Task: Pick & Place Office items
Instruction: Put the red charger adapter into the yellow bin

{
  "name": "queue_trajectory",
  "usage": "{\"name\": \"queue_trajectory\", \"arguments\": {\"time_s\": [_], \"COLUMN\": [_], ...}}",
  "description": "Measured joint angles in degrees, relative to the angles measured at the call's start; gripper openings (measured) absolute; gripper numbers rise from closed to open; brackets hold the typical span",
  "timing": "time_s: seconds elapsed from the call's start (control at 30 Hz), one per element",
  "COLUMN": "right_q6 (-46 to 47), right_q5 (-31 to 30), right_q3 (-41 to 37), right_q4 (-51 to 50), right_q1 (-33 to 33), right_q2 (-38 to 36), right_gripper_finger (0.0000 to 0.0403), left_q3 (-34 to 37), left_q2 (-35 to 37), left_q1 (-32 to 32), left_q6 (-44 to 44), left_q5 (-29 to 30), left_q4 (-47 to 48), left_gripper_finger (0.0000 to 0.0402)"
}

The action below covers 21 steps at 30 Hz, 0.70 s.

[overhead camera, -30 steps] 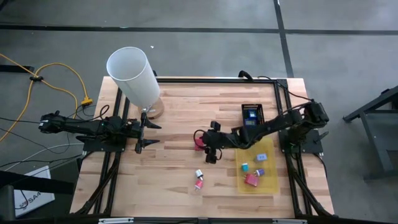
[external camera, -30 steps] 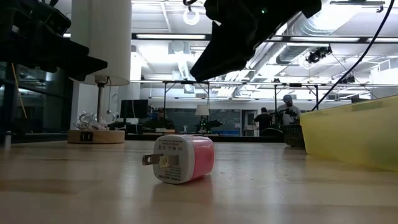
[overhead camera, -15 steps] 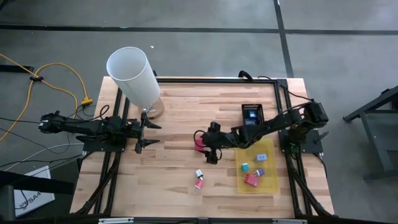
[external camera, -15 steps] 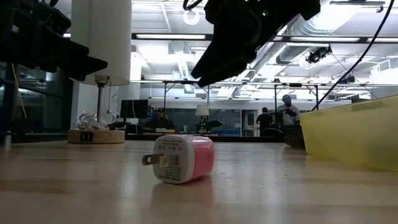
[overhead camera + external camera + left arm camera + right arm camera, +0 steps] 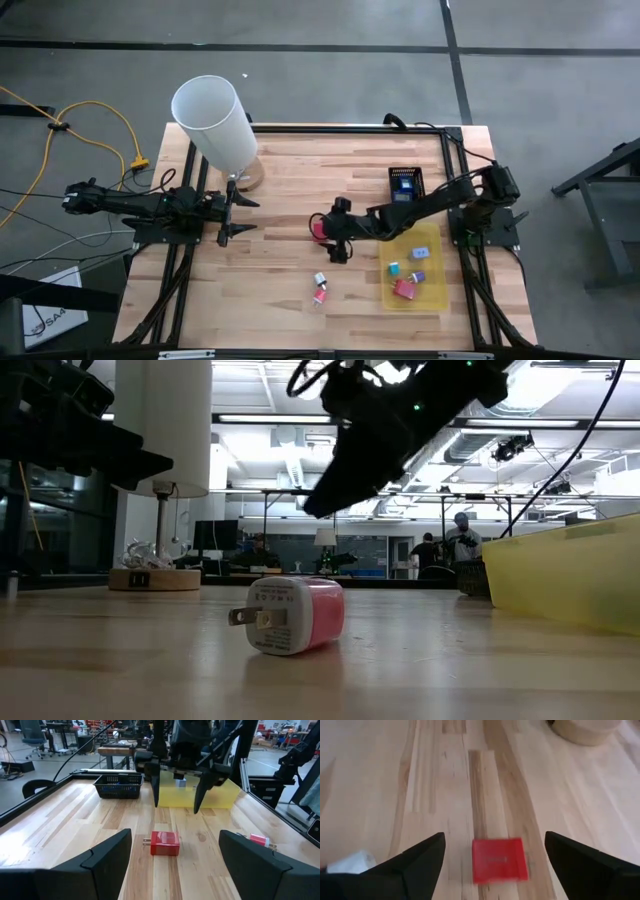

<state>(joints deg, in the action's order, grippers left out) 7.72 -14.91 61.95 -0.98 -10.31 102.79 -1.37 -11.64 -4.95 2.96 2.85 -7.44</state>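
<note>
My right gripper point(image 5: 333, 241) has spread its fingers wide in the last second and hangs just above the red charger block point(image 5: 320, 232), table centre, at the yellow tray's point(image 5: 436, 293) 9 o'clock. Judged: pre-grasp, descent next. Left gripper point(image 5: 229, 215) waits, fingers apart, at 9 o'clock.

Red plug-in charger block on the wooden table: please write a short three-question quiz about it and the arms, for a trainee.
1. True or false: the right end effector grips the red plug-in charger block.
2. Which arm is above it? A left, B right.
3. Fill in: the yellow translucent rectangular tray holds several small ____.

Key: 1 false, its fingers stand open above the block; 2 B, the left end effector waits near the tall white cylinder; 3 blocks.
</note>
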Motion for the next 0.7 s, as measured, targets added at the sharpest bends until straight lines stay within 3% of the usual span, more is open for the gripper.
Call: {"name": "queue_trajectory", "arguments": {"time_s": [0.7], "right_q6": [-0.65], "right_q5": [2.61], "right_q3": [-0.09], "right_q4": [3.98], "right_q1": [3.28], "right_q2": [7.56], "right_gripper_finger": [0.033], "left_q3": [0.0], "left_q2": [-0.2], "left_q1": [0.0], "left_q6": [0.0], "left_q5": [0.24], "left_q4": [-1.48], "left_gripper_finger": [0.0293]}}
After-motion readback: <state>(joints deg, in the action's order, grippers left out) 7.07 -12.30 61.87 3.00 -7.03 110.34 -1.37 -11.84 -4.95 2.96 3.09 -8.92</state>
